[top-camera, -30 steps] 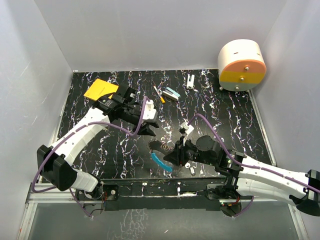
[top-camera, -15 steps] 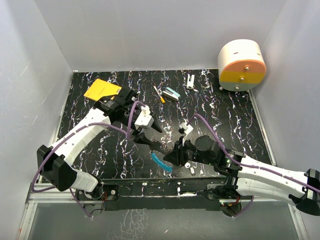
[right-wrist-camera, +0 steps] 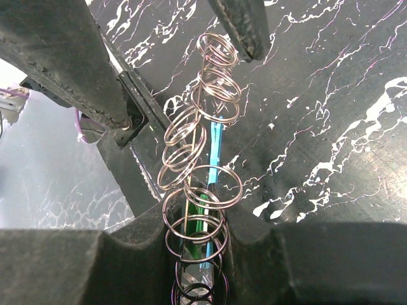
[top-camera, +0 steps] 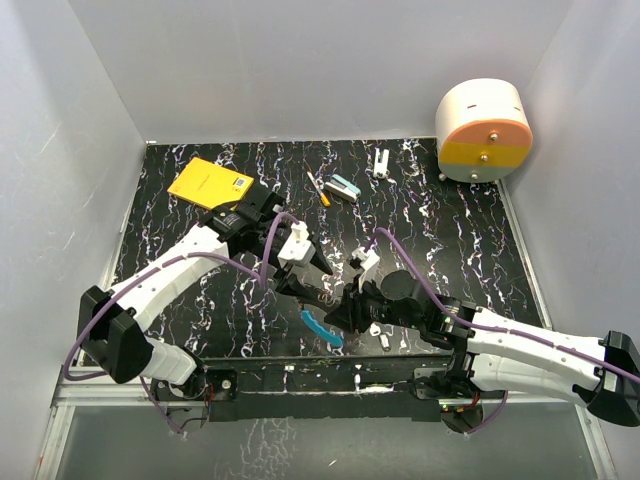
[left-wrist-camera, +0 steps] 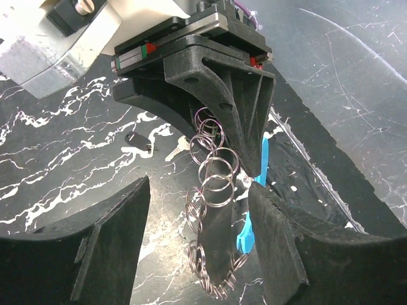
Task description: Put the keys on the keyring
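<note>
My right gripper (top-camera: 340, 308) (right-wrist-camera: 198, 216) is shut on the keyring. In the right wrist view its thin silver wire (right-wrist-camera: 200, 127) carries several small silver rings, with its blue arc (right-wrist-camera: 215, 146) behind. A green key head (right-wrist-camera: 202, 213) sits between the jaws. The blue arc also shows from above (top-camera: 322, 327). My left gripper (top-camera: 305, 280) (left-wrist-camera: 200, 190) is open, with one finger on each side of the hanging rings (left-wrist-camera: 216, 178) and not touching them. Two small keys (left-wrist-camera: 138, 141) (left-wrist-camera: 180, 147) lie on the table beyond. The yellow-headed key is not visible.
A yellow pad (top-camera: 208, 182) lies at the back left. An orange-and-white stick (top-camera: 318, 188) and a teal-and-white block (top-camera: 344, 188) lie at the back centre, with a white piece (top-camera: 382, 161) further right. A white-and-orange drum (top-camera: 484, 130) stands back right.
My left gripper has moved back and slightly right towards my right gripper and now straddles the hanging rings. My right gripper has hardly moved, still holding the keyring.
</note>
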You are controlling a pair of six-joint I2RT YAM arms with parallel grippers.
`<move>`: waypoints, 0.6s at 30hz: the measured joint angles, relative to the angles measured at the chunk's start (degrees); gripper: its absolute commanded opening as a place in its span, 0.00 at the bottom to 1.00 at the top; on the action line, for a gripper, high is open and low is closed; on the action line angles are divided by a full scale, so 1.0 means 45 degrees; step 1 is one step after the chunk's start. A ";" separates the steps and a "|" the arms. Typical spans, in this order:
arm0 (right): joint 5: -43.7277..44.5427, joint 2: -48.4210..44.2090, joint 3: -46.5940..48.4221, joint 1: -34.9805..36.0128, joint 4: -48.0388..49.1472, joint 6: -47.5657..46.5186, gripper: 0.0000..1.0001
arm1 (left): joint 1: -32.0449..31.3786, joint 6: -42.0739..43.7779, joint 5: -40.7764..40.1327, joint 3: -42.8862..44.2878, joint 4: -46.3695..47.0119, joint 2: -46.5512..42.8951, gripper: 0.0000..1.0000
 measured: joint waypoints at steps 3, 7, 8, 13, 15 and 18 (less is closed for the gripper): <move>-0.0024 0.0000 0.0000 0.0000 0.0005 0.0000 0.08 | -0.0063 -0.0005 0.0005 -0.0087 0.0175 0.0000 0.59; -0.0068 0.0000 0.0000 0.0000 0.0005 0.0000 0.08 | -0.0151 0.0063 -0.0010 -0.0238 0.0282 0.0000 0.54; -0.0073 0.0000 0.0000 0.0000 0.0005 0.0000 0.08 | -0.0170 0.0112 -0.0015 -0.0277 0.0282 0.0000 0.53; -0.0165 0.0000 0.0000 0.0000 0.0015 0.0005 0.08 | -0.0243 0.0369 -0.0053 -0.0544 0.0282 0.0000 0.51; -0.0219 -0.0005 0.0000 0.0000 0.0039 0.0015 0.08 | -0.0282 0.0515 -0.0073 -0.0651 0.0272 0.0000 0.50; -0.0233 -0.0034 0.0000 0.0000 0.0083 0.0034 0.08 | -0.0340 0.0699 -0.0141 -0.0777 0.0257 0.0000 0.49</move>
